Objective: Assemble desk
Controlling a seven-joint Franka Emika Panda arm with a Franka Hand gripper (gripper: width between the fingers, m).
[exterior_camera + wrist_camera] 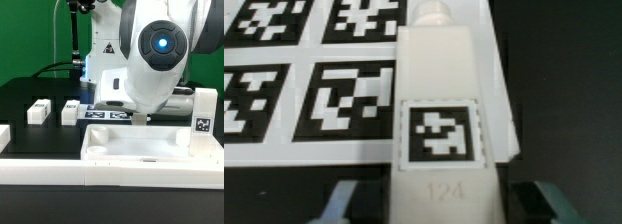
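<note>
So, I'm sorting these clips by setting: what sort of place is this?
Likely a robotics lab bench: green backdrop, black table with the marker board on it, and a white robot arm by the white desk panel.

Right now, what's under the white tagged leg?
The marker board lies under the leg, tags showing beside it. Whatever is printed directly beneath the leg is covered.

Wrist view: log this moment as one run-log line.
long white plastic block leg with black-and-white tag: lying over marker board | gripper: closed on leg | large white rimmed plastic desk panel: flat on black table
</note>
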